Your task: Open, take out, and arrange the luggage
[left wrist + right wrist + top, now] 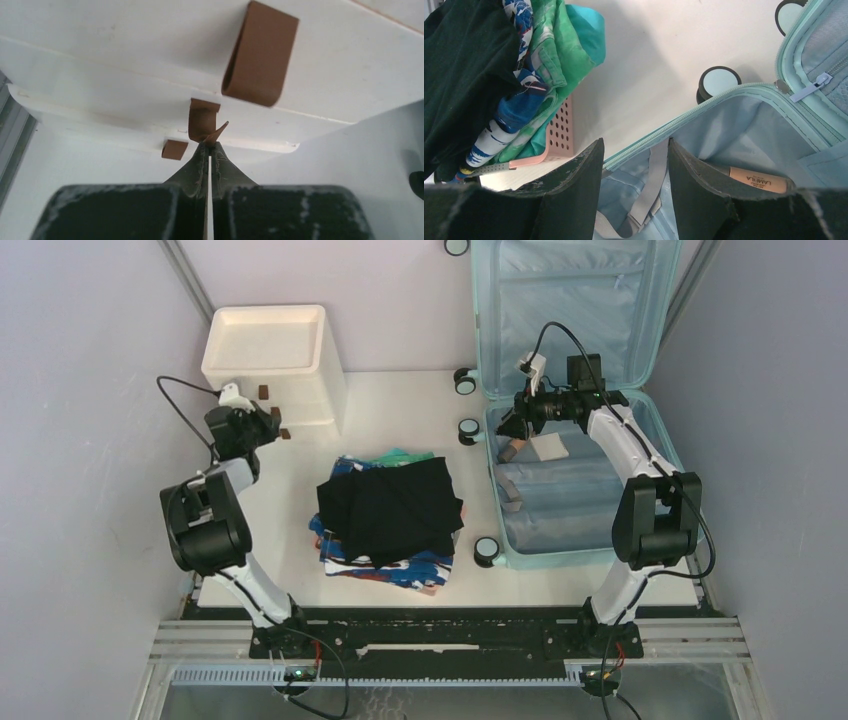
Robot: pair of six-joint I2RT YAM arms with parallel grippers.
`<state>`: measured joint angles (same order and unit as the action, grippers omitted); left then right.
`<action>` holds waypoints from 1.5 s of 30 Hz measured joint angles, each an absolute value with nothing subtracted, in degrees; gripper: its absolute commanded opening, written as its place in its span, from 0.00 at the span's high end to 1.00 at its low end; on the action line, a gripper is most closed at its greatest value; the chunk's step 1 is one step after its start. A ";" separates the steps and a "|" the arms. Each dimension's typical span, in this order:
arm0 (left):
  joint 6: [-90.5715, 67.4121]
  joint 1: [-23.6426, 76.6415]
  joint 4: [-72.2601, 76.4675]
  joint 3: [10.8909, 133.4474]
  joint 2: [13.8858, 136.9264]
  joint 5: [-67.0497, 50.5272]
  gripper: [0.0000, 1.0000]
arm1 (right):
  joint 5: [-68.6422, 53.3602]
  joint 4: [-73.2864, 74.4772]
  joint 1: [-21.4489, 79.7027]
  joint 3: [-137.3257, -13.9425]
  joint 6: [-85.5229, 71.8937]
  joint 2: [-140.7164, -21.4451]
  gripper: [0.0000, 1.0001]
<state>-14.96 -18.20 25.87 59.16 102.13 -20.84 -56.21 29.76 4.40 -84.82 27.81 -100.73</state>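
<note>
We list a white tabletop [400, 410] between pale walls, carrying the open aqua luggage [580, 510] at right and a cream drawer cabinet [270, 350] at rear left. Left tool [210, 150]: pinched tight on the cabinet's middle brown pull tab [202, 120]. Right tool [635, 150]: half spread, empty, above the luggage lining.

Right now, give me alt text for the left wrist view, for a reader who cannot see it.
The left gripper is shut on the middle brown handle of a white drawer cabinet. A second brown handle shows above it, a third handle below.
</note>
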 measured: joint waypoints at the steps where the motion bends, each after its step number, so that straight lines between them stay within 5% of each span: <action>1: -14.96 -18.20 26.11 58.26 101.38 -20.95 1.00 | -56.21 29.76 4.40 -84.82 27.81 -100.73 0.42; 17: -17.93 -18.46 28.93 46.65 91.20 -21.45 1.00 | -56.27 29.41 3.55 -84.82 26.06 -100.77 0.41; 30: -23.38 -18.33 25.36 34.13 79.15 -23.14 0.99 | -51.48 25.43 0.56 -84.82 8.51 -105.93 0.43; 33: -24.36 -18.22 24.49 32.88 77.41 -23.31 0.70 | -45.04 24.38 0.51 -85.01 2.04 -107.50 0.44; 37: -25.63 -18.04 19.79 32.84 75.20 -22.61 0.49 | -35.35 25.28 1.37 -88.07 -5.74 -111.37 0.44; 45: -26.96 -17.93 12.86 32.84 64.64 -17.10 0.37 | -17.26 28.34 4.58 -89.43 -19.62 -113.84 0.42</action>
<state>-26.96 -17.93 12.86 32.84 64.64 -17.10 -17.26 28.34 4.58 -89.43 -19.62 -113.84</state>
